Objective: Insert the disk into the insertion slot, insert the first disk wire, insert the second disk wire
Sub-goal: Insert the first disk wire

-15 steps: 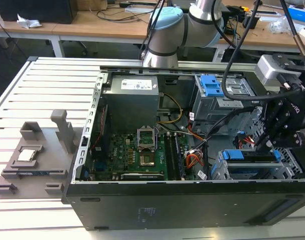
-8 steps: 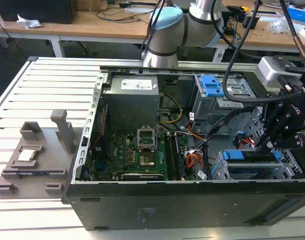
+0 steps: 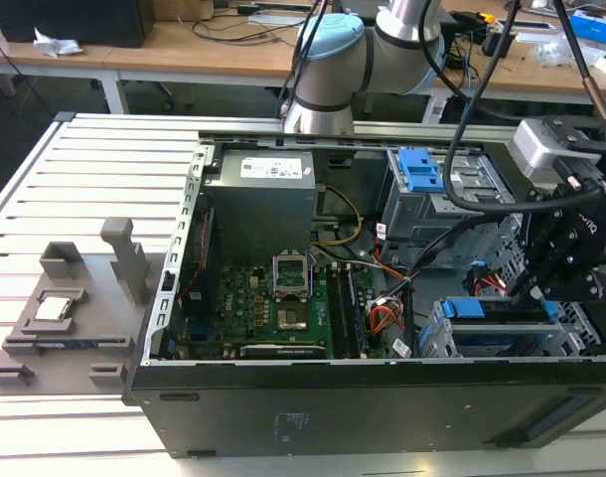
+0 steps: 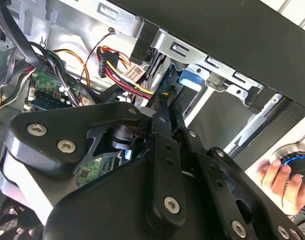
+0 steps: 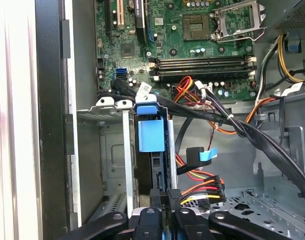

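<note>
The disk (image 5: 148,135), in its bright blue carrier, sits inside the grey metal insertion slot (image 5: 126,160) at the case's corner. It also appears in the exterior view as the disk (image 3: 469,308) in the low cage (image 3: 437,343). My gripper (image 5: 164,192) is at the disk's rear edge, fingers close together on a black plug with red, yellow and black leads (image 5: 200,190). In the second wrist view the gripper (image 4: 164,97) meets the same leads (image 4: 127,75) beside the blue carrier (image 4: 191,77). A second black plug with a blue tab (image 5: 195,155) hangs free beside the disk.
Wire bundles (image 5: 242,127) cross above the disk. The motherboard (image 3: 283,298), power supply (image 3: 258,199) and a taller bay with a blue latch (image 3: 419,169) are also inside the case. A grey fixture (image 3: 75,308) lies outside it, at the exterior view's left. A person's hand (image 4: 282,177) rests outside.
</note>
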